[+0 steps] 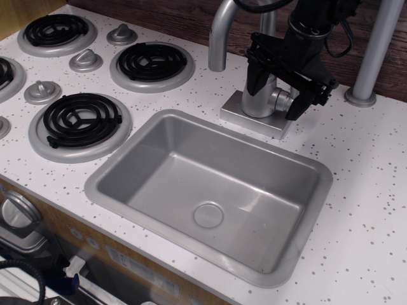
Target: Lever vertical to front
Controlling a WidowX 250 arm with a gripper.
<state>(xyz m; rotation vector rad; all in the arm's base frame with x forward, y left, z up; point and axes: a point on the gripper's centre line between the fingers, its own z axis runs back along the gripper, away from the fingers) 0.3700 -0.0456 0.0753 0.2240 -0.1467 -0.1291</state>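
The faucet's cylindrical body stands on a square base behind the sink. A short round stub sticks out of its right side; this is the root of the lever. The lever's flat paddle is mostly hidden behind my gripper's right finger. My black gripper comes down from the top. Its jaws stand apart, straddling the faucet body and stub, with the left finger in front of the body. It looks open, with the right finger right at the lever.
The curved faucet spout rises left of the gripper. A grey sink basin lies in front. Black coil burners and round grey knobs are at the left. A grey pole stands at the right.
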